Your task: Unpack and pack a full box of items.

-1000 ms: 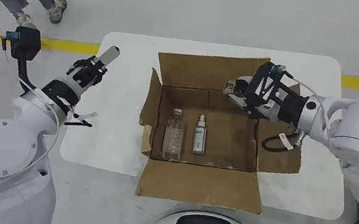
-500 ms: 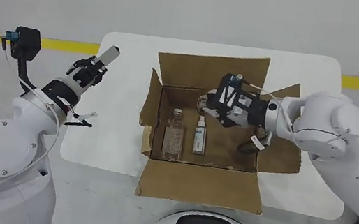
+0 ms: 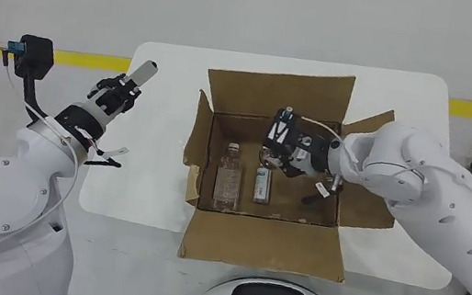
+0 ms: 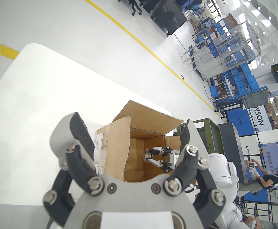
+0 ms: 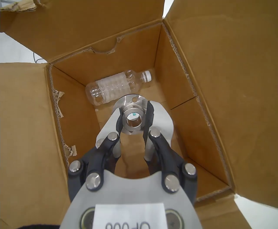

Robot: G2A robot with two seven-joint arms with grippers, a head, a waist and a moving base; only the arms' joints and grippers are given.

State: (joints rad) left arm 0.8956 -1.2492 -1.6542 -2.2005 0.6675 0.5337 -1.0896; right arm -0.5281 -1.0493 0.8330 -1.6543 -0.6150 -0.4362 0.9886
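Over the open cardboard box (image 3: 263, 243), mid-table: right gripper (image 5: 134, 112) hangs between the flaps. Its jaws pinch a metal flanged ring (image 5: 128, 101) by the hub, with the disc side toward the box floor. Gripping the hub looks chosen so the wide disc can land flat.

2 items lie on the floor in the box's left half: a clear plastic bottle (image 5: 113, 87) on its side and, just beside it, a small spray bottle (image 3: 261, 187). The ring sits above the spray bottle; can't tell whether it is clear of it. The floor's right half looks the safer landing spot.

Left gripper (image 4: 131, 121) is above the white table (image 3: 147, 180), well apart from the box, jaws spread and empty. Probably parked to leave the opening free.

My read: packing step, ring not yet set down.
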